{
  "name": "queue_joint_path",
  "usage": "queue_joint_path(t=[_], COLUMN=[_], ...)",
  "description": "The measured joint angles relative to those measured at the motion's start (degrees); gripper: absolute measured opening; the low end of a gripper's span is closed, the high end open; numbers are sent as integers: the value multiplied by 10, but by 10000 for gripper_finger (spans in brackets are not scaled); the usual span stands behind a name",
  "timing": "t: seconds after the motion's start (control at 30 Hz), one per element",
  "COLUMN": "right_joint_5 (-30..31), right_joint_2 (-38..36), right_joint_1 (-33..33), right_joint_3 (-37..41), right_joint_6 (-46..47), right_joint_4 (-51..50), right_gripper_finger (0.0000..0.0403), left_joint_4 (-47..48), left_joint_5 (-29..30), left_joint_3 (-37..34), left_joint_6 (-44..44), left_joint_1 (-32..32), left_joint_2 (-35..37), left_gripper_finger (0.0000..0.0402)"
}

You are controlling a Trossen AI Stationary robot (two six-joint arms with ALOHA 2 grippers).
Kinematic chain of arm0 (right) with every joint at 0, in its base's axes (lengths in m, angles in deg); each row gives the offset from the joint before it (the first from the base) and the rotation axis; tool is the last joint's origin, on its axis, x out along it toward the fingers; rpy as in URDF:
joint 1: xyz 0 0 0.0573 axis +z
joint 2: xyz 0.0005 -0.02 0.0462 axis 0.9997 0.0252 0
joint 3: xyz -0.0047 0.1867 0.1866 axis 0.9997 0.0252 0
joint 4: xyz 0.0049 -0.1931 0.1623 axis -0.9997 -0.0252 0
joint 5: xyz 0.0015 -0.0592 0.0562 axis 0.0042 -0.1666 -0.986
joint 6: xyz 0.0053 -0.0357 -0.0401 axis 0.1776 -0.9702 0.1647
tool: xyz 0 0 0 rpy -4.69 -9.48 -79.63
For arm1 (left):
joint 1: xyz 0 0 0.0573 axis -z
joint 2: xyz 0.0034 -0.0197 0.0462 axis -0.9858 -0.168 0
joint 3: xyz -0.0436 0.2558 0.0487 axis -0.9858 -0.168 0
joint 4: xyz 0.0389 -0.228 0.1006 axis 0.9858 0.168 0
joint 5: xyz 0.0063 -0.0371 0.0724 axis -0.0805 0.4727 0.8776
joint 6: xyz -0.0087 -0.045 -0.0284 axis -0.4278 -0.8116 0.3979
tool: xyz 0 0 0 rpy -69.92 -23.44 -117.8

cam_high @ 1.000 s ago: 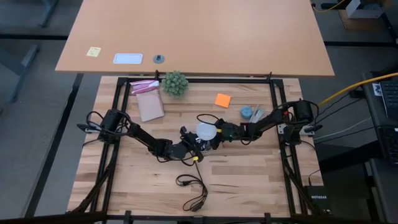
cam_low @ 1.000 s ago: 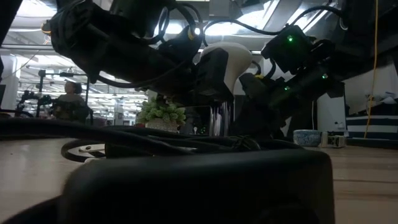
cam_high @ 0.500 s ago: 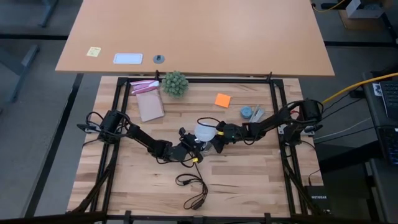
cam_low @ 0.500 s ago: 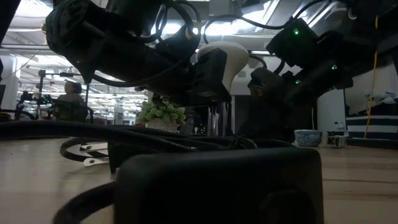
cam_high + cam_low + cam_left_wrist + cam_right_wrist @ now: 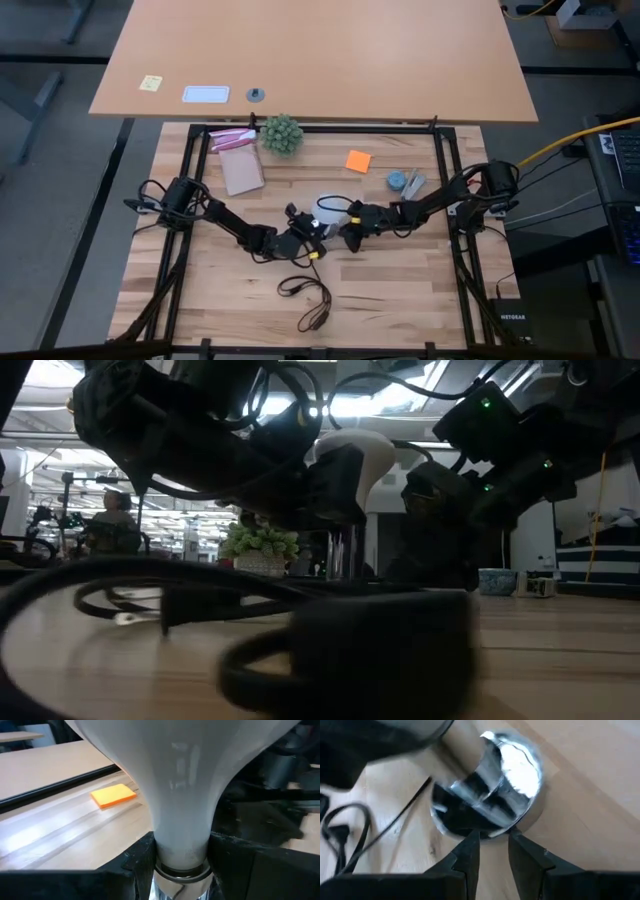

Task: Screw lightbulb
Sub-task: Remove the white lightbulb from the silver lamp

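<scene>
place: robotics lab | signs: framed wooden tabletop (image 5: 250,290), desk (image 5: 320,50) behind, open hall with ceiling lights, seated person (image 5: 112,520)

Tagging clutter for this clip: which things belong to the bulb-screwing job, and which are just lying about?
Job: lightbulb, held by the left gripper; socket, at the right gripper; cord.
Lying about: plant, orange note, pink pad, blue dish.
</scene>
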Motion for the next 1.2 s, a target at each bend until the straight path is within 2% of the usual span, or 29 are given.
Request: queue_joint_path(t=[0.17,0.3,0.53,0.7,0.83,0.9,1.03,1.2], right_joint_5=[-24,-18,-11,61,175,214,191,137], right_joint_2=[0,0,-22,-92,-144,-153,-141,-78], right_joint_1=[2,0,0,-1,-1,-9,-41,-84], right_joint_3=[-1,-1,-1,-1,-2,-2,-2,-2], right_joint_6=[-1,-3,-62,-107,-146,-156,-158,-157], right_joint_4=[3,3,-5,-56,-105,-105,-79,-21], right_gripper_finger=[101,101,101,101,101,101,101,101], left_joint_4=[1,1,1,3,3,3,3,4], left_joint_5=[22,23,27,29,29,30,29,28], left_joint_3=[0,0,0,0,0,0,0,0], left_joint_6=[-7,-9,-8,-7,-7,-7,-7,-14], left_joint_1=[-3,-5,1,7,10,10,11,11], left_joint_2=[-1,-1,-1,-1,-1,-1,-1,-1], left_gripper_finger=[153,153,153,153,153,153,153,153])
